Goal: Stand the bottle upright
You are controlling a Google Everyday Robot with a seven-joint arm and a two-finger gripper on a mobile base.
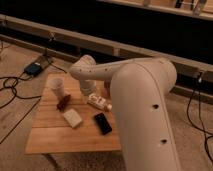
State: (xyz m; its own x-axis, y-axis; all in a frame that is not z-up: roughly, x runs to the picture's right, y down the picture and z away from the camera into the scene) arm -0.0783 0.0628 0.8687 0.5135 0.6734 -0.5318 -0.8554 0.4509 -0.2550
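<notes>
The bottle [99, 103] lies on its side near the middle of the wooden table [50, 135], its white cap pointing right, toward the table's edge. It is small, clear plastic with a whitish label. My gripper [90, 94] reaches down from the white arm [100, 71] and sits right over the bottle's left end, still some way above it. The arm's large white upper part [145, 115] fills the right of the view and hides the table's right side.
A white cup [56, 85] stands at the table's back left. A small brown object [62, 103] lies in front of it. A white rectangular block [73, 118] and a black phone [103, 123] lie nearer the front. Cables and a box [34, 68] lie on the floor at left.
</notes>
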